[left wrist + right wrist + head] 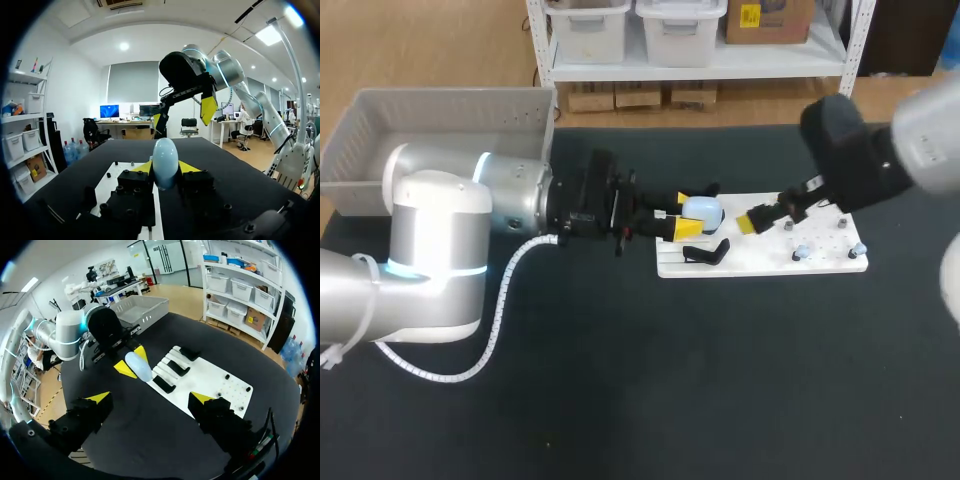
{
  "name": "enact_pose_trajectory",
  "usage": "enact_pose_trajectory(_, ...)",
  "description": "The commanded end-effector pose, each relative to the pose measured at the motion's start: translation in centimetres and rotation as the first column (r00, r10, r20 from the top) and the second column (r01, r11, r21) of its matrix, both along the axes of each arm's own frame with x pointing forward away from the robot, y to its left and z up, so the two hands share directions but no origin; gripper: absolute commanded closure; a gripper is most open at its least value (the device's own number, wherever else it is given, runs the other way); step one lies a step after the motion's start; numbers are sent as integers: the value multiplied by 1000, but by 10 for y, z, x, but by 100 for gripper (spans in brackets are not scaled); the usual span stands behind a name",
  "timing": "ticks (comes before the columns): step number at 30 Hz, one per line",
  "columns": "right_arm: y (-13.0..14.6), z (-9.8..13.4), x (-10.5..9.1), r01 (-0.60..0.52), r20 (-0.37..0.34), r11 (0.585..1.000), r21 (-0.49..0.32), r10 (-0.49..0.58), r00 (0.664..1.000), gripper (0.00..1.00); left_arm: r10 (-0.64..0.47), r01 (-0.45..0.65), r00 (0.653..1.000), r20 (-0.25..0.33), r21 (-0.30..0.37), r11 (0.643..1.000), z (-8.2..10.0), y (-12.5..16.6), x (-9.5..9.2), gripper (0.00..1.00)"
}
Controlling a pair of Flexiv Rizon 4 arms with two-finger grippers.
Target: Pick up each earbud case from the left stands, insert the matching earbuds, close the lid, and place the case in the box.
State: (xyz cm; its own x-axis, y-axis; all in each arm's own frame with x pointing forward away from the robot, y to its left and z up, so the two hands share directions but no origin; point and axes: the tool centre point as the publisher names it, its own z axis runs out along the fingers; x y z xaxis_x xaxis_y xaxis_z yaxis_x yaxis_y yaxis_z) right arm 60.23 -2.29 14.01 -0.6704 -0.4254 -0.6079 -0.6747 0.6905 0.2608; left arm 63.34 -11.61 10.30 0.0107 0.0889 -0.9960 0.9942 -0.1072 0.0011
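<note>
A pale blue egg-shaped earbud case (704, 211) is held over the left end of the white board (770, 262), lid closed. My left gripper (682, 219) is shut on it, one yellow tip on each side. In the left wrist view the case (165, 161) stands upright between my fingers (141, 168). My right gripper (766, 216) hangs open just right of the case, above the board, with nothing in it. Seen from the right wrist, the case (138, 365) lies ahead of my open right gripper (150, 398). Small earbuds (801, 252) sit on the board's right part.
Black stands (706, 253) sit on the board's left part, and also show as black stands (175, 368) in the right wrist view. A grey open box (440, 130) stands at the back left, behind my left arm. Black cloth covers the table.
</note>
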Motion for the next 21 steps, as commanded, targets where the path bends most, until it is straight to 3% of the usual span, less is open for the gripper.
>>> enact_pose_trajectory(1,13,-6,6,-22,-20,1000,9,22,1000,0,6,-6,1000,3,-3,1000,-1,0,-2,100)
enact_pose_trajectory(21,36,-24,16,-51,-58,999,10,51,997,0,6,-6,1000,3,-3,1000,-1,0,-2,100)
